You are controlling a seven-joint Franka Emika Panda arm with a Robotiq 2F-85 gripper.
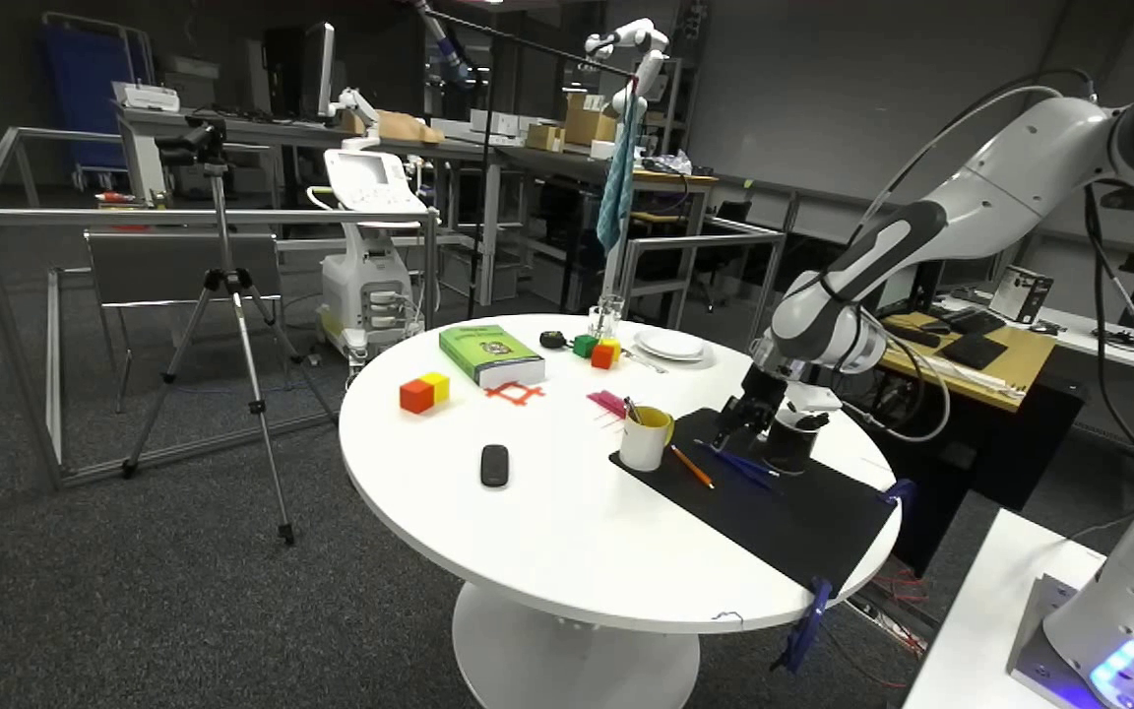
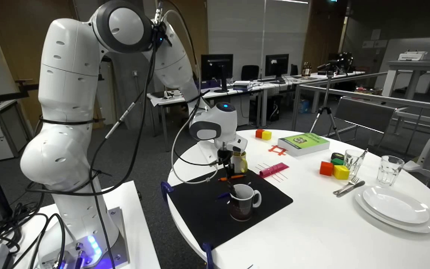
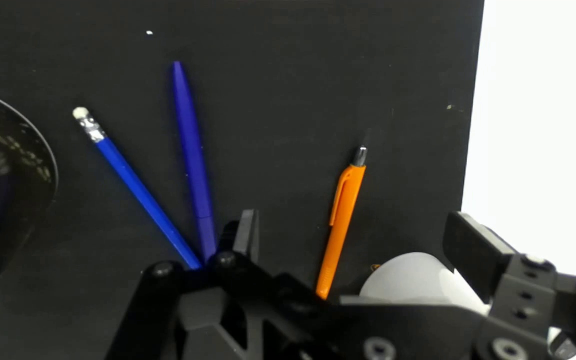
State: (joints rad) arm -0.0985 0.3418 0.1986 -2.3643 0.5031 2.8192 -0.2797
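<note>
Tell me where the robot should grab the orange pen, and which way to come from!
Probably the middle of the orange pen, coming straight down from above. It lies flat on the black mat, and its long, thin body should let the open pincer close across its sides. The end by the yellow-handled mug looks trickier: the mug could block it.

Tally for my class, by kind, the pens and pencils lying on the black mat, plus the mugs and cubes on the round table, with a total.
Pens: 2
Pencil: 1
Mugs: 2
Cubes: 5
Total: 10
</note>
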